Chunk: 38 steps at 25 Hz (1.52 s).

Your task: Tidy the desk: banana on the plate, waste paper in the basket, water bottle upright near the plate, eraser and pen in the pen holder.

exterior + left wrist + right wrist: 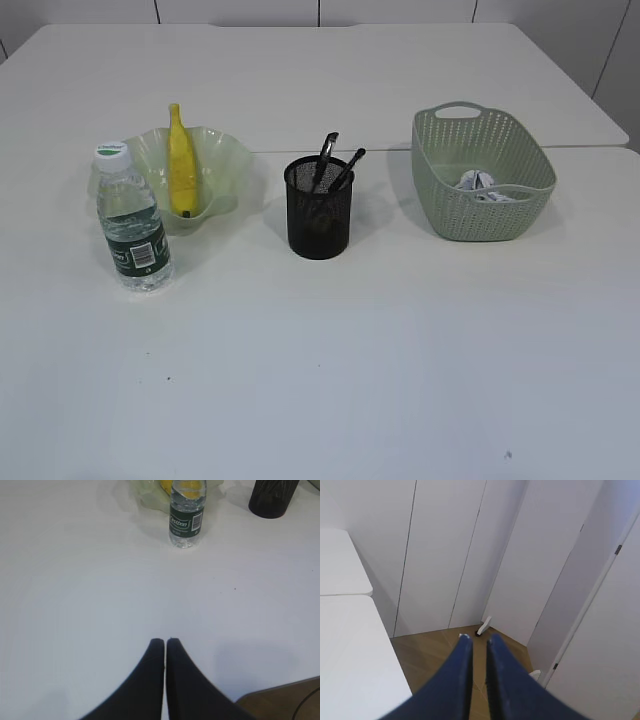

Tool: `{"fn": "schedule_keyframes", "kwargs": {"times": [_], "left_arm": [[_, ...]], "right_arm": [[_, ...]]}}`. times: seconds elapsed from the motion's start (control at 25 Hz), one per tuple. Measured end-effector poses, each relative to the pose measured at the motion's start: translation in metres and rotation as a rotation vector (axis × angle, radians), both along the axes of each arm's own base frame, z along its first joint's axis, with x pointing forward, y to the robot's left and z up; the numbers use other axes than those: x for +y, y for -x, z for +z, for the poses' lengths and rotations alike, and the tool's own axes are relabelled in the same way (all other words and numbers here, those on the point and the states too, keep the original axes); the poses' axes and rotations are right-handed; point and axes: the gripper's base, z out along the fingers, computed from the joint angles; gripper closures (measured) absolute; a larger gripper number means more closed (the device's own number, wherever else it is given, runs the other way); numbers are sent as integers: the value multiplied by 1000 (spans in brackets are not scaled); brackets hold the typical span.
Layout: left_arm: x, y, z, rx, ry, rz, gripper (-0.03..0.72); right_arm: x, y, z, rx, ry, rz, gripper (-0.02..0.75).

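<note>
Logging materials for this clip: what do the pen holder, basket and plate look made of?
Pen holder: black metal mesh, apparently; fine see-through grid. Basket: matte green plastic, probably; moulded perforated walls. Plate: translucent pale green, wavy rim; glass or plastic, unclear.

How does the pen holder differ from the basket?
The pen holder is black, round wire mesh; the basket is pale green, oblong, with perforated walls. The pen holder is narrower than the wide basket. The pen holder holds pens; the basket holds crumpled paper. Both stand upright on the table.
</note>
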Motion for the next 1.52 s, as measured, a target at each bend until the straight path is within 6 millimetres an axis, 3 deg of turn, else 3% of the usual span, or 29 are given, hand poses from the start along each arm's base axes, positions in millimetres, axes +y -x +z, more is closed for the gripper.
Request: {"fn": "schedule_keyframes", "kwargs": {"times": [1.52], "left_arm": [[0,0,0,0,1,0,713]], "right_arm": [[0,0,-1,-23,-38,-3,666]]}}
